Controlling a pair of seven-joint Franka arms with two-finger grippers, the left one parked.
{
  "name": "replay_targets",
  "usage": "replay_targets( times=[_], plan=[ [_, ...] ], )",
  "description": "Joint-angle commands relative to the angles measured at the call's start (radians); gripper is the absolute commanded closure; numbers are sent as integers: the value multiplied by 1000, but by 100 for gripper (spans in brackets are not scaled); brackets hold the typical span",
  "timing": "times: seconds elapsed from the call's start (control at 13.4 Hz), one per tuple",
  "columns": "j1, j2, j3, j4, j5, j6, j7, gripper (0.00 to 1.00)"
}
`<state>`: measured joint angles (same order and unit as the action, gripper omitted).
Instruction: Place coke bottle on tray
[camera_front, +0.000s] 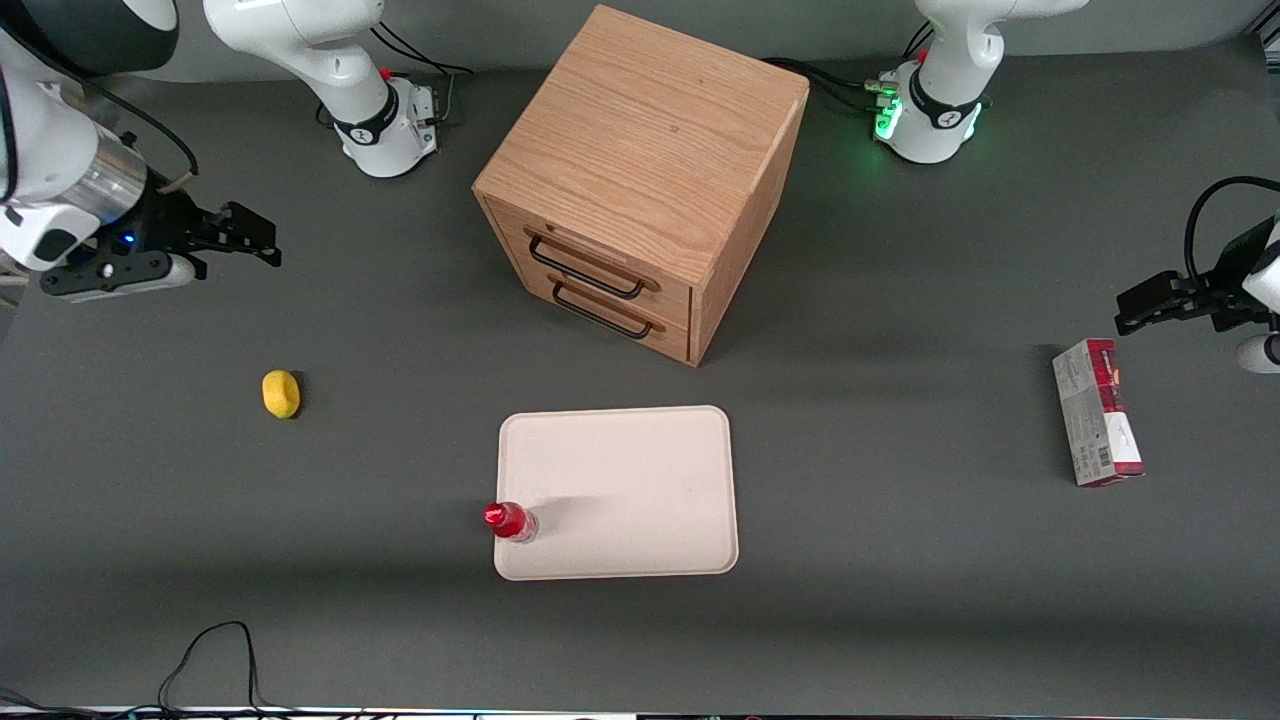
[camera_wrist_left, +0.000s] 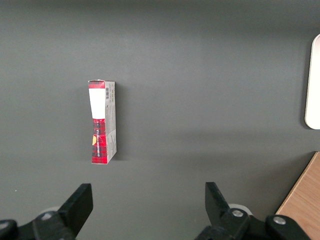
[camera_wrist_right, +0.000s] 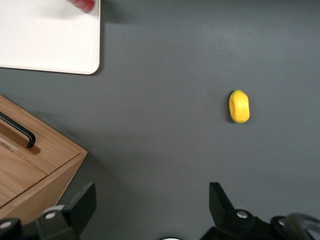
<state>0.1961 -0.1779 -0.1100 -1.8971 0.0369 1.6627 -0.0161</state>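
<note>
Standing on the tray (camera_front: 640, 480) edge, the coke bottle (camera_front: 511, 521) looks placed, with the hand (camera_front: 262, 240) wide and empty, well apart.

A dark grey matte tabletop (camera_front: 900, 620) fills my feed edge to edge. A light oak drawer cabinet (camera_front: 640, 150) stands on it, turned at an angle, its two drawers fitted with black handles (camera_front: 588, 277). Even overhead light throws soft shadows. A black cable (camera_front: 212, 650) loops at the table edge nearest the front camera.
</note>
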Motion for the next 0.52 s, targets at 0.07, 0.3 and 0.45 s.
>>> replay_targets(
  times=[0.07,0.3,0.45],
  plan=[
    [-43,92,33,128,5,-70,-31,0],
    [-44,107,52,147,3,-81,-31,0],
    [-46,107,52,150,3,-81,-30,0]
  ],
)
